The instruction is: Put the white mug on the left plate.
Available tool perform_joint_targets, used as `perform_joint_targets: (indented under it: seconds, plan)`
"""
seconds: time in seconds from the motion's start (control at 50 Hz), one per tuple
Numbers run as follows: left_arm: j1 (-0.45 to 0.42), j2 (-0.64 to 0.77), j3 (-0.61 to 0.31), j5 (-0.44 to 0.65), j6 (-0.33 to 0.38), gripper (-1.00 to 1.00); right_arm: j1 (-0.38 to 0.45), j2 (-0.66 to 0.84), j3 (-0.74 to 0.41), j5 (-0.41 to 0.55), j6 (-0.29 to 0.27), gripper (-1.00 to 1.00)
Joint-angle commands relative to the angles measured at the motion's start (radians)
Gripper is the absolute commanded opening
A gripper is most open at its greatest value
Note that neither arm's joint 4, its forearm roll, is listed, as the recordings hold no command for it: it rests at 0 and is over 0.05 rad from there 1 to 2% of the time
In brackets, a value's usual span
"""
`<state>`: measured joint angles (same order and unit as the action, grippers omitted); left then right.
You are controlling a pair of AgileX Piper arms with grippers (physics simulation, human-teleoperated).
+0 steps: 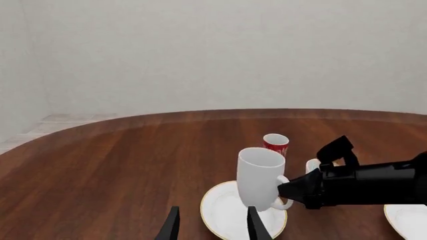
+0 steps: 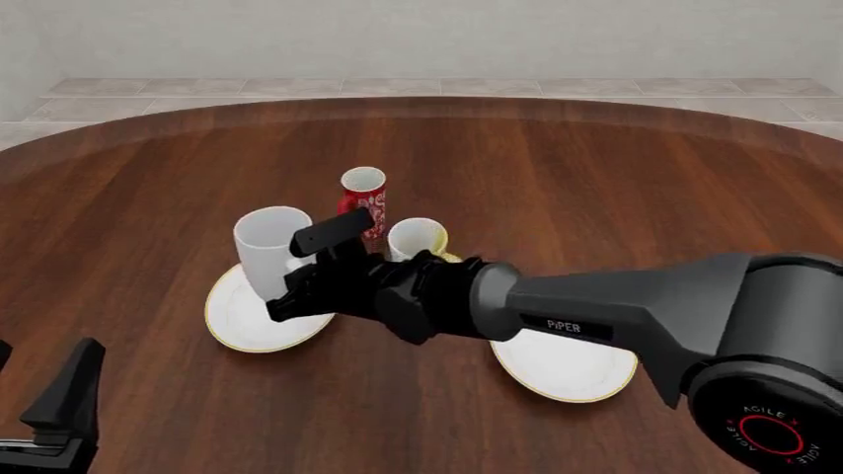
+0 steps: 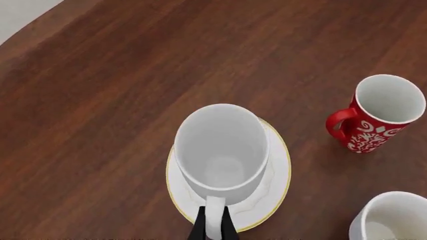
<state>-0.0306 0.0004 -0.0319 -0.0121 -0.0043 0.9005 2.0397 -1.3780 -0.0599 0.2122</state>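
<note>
On the table (image 2: pixel 633 168) stand three mugs, namely one white mug (image 2: pixel 270 245), one red mug (image 2: pixel 363 197) and one yellow mug (image 2: pixel 418 239), plus two plates, the left plate (image 2: pixel 244 331) and the right plate (image 2: pixel 567 370).

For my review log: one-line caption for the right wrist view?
Right gripper pinches the white mug by its handle over the left plate.

Grey right arm (image 2: pixel 658 296), white "PIPER" lettering, black hand (image 2: pixel 296 281)

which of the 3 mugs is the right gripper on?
The white mug, the tall plain one over the left plate. The right gripper pinches its handle. The red mug and the yellow-handled mug stand free on the table behind it.
</note>
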Motion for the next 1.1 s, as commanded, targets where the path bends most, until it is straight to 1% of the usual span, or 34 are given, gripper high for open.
perform_joint_targets:
  seconds: [0.02, 1.1]
  plan:
    - [0.000, 0.000, -0.002, 0.001, 0.001, 1.00, 0.004, 0.005, 0.002, -0.009, 0.012, -1.00]
    - [-0.002, 0.000, -0.001, -0.001, 0.004, 1.00, 0.021, 0.023, 0.010, -0.018, 0.018, -1.00]
